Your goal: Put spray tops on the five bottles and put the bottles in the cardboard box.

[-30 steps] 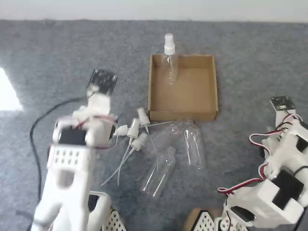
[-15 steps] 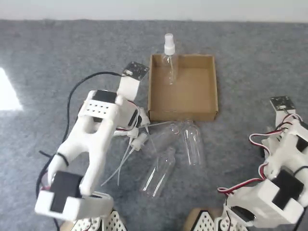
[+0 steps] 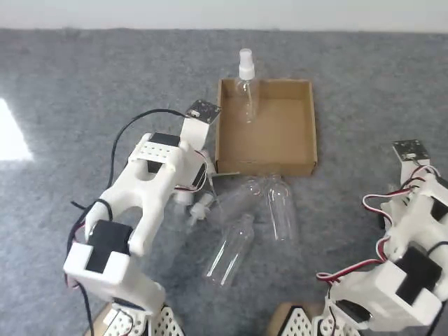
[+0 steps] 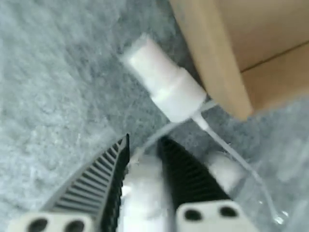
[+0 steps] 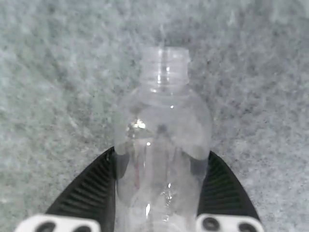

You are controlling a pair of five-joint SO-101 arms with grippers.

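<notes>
My left gripper (image 4: 144, 145) is down among the white spray tops by the cardboard box's front left corner, its black fingers shut on one spray top (image 4: 144, 186). Another spray top (image 4: 164, 87) lies just beyond it against the cardboard box (image 4: 217, 53). In the high view the left gripper (image 3: 199, 183) sits over that cluster, with a loose spray top (image 3: 201, 207) beside it. My right gripper (image 5: 161, 157) is shut on a clear, topless bottle (image 5: 161, 140) on the carpet. One bottle with a spray top (image 3: 246, 87) stands in the cardboard box (image 3: 302, 129).
Three clear topless bottles (image 3: 280, 206) (image 3: 231, 248) (image 3: 241, 194) lie on the grey carpet in front of the box. The left arm's black cable (image 3: 122, 143) loops to its left. The right arm's body (image 3: 406, 259) stands at the right edge.
The left arm has swung right toward the box's front left corner and come down onto the spray tops. The right arm has not moved.
</notes>
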